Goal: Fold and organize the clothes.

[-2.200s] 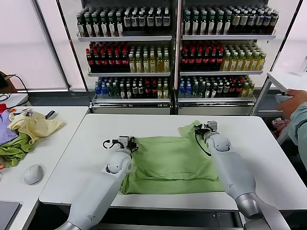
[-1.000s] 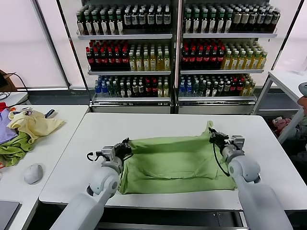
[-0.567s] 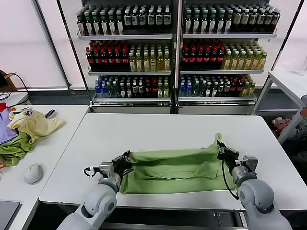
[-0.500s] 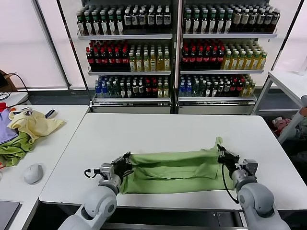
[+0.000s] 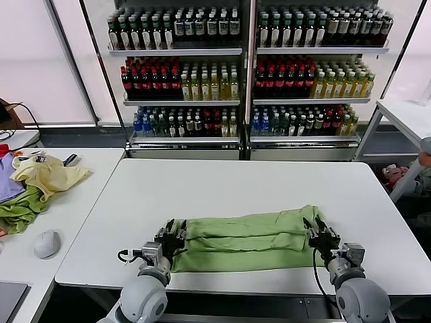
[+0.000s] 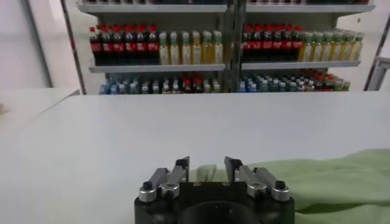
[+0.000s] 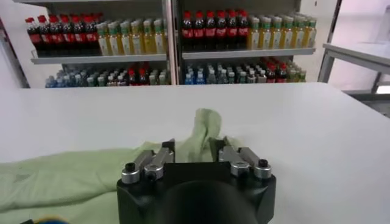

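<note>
The clothes, one light green shirt, lie folded into a long narrow band across the white table close to its front edge. No collar, buttons or print show. My left gripper sits at the band's left end, open, with a bit of cloth just beyond its fingertips. At the right end my right gripper is open too. A raised tip of the shirt stands ahead of the right gripper, and loose cloth shows in the gap between the jaws. The left gripper holds nothing.
A side table on the left carries a pale yellow garment, a darker green one and a mouse. Shelves of bottles stand behind the table. A person's arm shows at the right edge.
Both grippers drew back toward the front edge, pulling the shirt's far side over into a narrow band. Both have opened and let the cloth go.
</note>
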Tool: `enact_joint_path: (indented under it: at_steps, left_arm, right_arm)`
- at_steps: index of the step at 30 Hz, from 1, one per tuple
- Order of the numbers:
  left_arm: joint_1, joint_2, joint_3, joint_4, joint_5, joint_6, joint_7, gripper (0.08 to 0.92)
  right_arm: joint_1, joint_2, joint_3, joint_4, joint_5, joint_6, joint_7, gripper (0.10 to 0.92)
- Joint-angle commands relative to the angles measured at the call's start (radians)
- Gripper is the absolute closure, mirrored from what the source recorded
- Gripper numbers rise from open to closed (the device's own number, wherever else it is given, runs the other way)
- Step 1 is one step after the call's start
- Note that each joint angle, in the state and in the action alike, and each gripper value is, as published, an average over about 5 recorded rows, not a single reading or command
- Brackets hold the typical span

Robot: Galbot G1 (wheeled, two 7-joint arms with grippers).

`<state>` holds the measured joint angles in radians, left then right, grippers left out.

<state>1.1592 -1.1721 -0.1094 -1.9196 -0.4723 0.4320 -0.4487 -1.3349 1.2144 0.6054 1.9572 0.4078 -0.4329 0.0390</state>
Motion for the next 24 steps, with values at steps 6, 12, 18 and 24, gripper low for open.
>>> enact_joint_path:
  at_steps: [6, 12, 18, 24]
  left_arm:
    - [0.07, -0.155, -0.022, 0.07, 0.158, 0.051, -0.128, 0.342]
    - [0.089, -0.172, -0.02, 0.077, 0.149, 0.077, -0.131, 0.199]
    - [0.091, -0.171, -0.025, 0.078, 0.113, 0.087, -0.119, 0.284]
    - [0.086, -0.152, -0.046, 0.065, 0.064, 0.083, -0.107, 0.457]
  right_arm:
    - [-0.053, 0.015, 0.009, 0.032, -0.027, 0.018, 0.0, 0.297]
    - [-0.045, 0.01, 0.008, 0.028, -0.019, 0.02, 0.0, 0.207]
    - [-0.036, 0.006, 0.006, 0.028, -0.008, 0.02, 0.0, 0.203]
    - [-0.025, 0.002, 0.005, 0.024, 0.002, 0.023, 0.001, 0.203]
